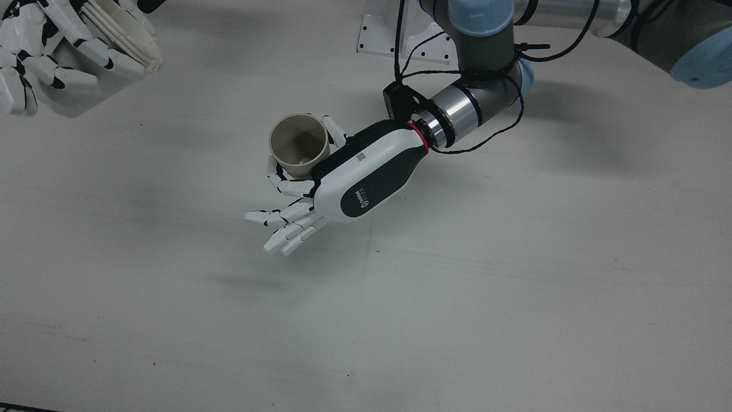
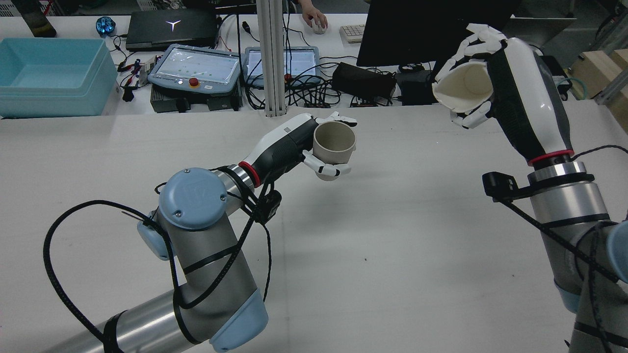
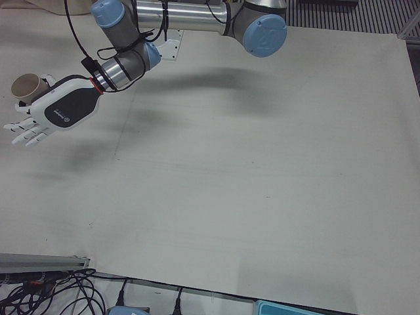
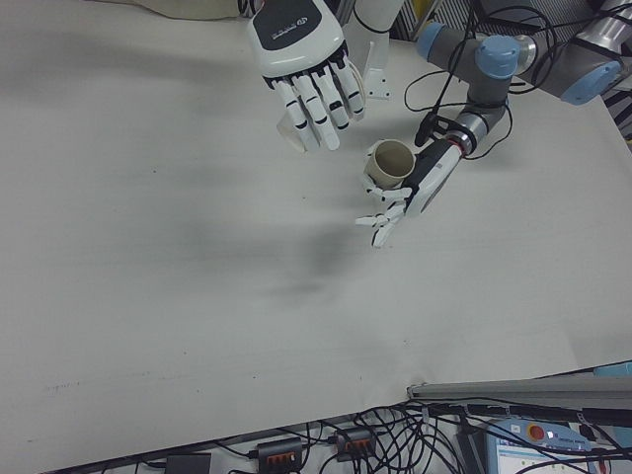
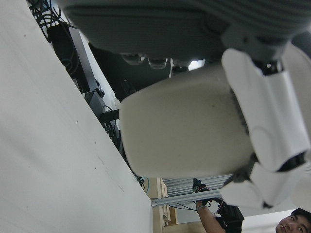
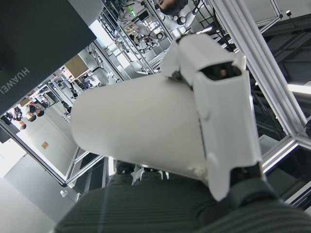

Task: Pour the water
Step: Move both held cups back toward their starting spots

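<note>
Both hands carry a cup clear of the table (image 2: 422,235). The left hand (image 2: 294,147) reaches toward the middle of the table and pinches the beige cup (image 2: 334,142) between a few fingers curled round its wall, while its other fingers (image 1: 286,223) stick out straight and touch nothing. That cup stands upright, mouth up, raised above the tabletop; the front view looks straight into it and shows a mostly bare bottom (a faint mark there could be a little water or only a shadow; I cannot tell).

The right hand (image 2: 510,83) is lifted high on the right side of the rear view, well apart from the left hand, its fingers wrapped round the white cup (image 2: 463,86). This cup is tipped far over, its mouth facing sideways toward the left hand and partly up. Its inside looks pale and bare in the rear view, and no stream of water shows in any view.

As to progress, I judge that both cups are grasped and lifted, and the white one is tilted as for pouring, yet it hangs high and far to the side of the beige cup, not above it. Whether water has gone across cannot be read from these pictures. If it has not, the white cup's mouth must come over the beige cup's mouth; if it has, what is left is to right the white cup and set both down.
</note>
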Robot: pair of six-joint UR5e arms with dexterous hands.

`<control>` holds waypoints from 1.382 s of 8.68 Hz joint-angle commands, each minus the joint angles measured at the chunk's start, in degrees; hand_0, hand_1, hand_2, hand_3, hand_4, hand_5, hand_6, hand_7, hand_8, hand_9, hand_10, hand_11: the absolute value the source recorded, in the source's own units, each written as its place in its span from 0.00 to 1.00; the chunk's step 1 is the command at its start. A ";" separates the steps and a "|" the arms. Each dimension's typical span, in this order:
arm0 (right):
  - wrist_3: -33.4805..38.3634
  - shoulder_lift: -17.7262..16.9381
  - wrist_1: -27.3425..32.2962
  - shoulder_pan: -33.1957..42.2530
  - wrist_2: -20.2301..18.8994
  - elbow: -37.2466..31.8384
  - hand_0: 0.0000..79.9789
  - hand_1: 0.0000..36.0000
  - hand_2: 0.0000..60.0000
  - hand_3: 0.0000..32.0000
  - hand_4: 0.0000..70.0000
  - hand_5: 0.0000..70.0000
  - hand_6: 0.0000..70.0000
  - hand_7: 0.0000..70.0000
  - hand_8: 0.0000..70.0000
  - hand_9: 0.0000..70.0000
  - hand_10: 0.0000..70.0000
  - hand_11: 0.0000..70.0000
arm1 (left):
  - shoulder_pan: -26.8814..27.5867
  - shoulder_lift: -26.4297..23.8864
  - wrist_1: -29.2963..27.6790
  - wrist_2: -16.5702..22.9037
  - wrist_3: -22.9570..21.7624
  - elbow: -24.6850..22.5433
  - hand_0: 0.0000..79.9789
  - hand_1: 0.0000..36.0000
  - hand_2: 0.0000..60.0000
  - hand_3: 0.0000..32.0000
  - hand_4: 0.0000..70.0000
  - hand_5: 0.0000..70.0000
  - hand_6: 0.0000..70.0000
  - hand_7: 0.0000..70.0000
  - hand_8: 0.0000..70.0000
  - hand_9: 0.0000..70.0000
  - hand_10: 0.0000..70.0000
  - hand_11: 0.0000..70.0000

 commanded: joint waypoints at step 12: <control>65.59 -22.76 54.66 32.97 -39.28 -63.13 1.00 0.97 0.76 0.00 1.00 0.46 0.47 0.80 0.26 0.38 0.19 0.30 | -19.95 40.47 -27.39 3.46 -15.65 -3.77 0.59 1.00 1.00 0.00 0.89 1.00 0.14 0.36 0.03 0.05 0.01 0.03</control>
